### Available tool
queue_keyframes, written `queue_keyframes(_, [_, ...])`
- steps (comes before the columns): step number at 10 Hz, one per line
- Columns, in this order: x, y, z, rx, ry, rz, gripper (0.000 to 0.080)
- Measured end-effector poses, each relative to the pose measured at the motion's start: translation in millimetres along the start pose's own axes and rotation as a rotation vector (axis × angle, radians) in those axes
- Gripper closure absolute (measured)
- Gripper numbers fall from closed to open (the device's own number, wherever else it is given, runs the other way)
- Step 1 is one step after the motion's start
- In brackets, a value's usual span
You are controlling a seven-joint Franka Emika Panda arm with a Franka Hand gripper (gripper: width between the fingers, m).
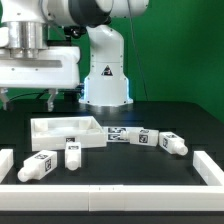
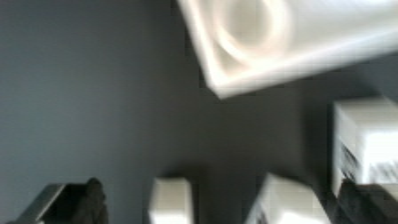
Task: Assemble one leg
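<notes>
The claw (image 1: 65, 96) hangs above the desk (image 1: 130, 165), fingers apart and empty. I judge the reach for a leg has barely begun: the nearest leg (image 1: 72, 153) lies loose just in front of the tray-shaped panel (image 1: 68, 128), so the next move calls for lowering squarely across it. Only black-and-white square tags show; no writing is readable.

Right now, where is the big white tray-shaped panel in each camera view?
Exterior view: the tray-shaped panel lies flat, towards the exterior view's left of centre.
Wrist view: only one corner of it shows, cut off by the frame edge.
Shared landmark: the black table it rests on.
</notes>
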State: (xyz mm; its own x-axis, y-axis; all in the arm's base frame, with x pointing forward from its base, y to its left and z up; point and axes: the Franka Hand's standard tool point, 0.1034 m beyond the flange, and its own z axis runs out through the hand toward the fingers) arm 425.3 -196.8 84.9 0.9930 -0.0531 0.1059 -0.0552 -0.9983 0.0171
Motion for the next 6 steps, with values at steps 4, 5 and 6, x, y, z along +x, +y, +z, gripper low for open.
queue_keyframes(4, [-18.5,5.4,2.8,0.010,-0.012,0.044,0.0151])
queue_keyframes(5, [-20.5,5.2,5.1,0.011,-0.018,0.043,0.0151])
queue_keyframes(6, [-35.8,0.2,16.8,0.045,-0.077,0.017,0.0151])
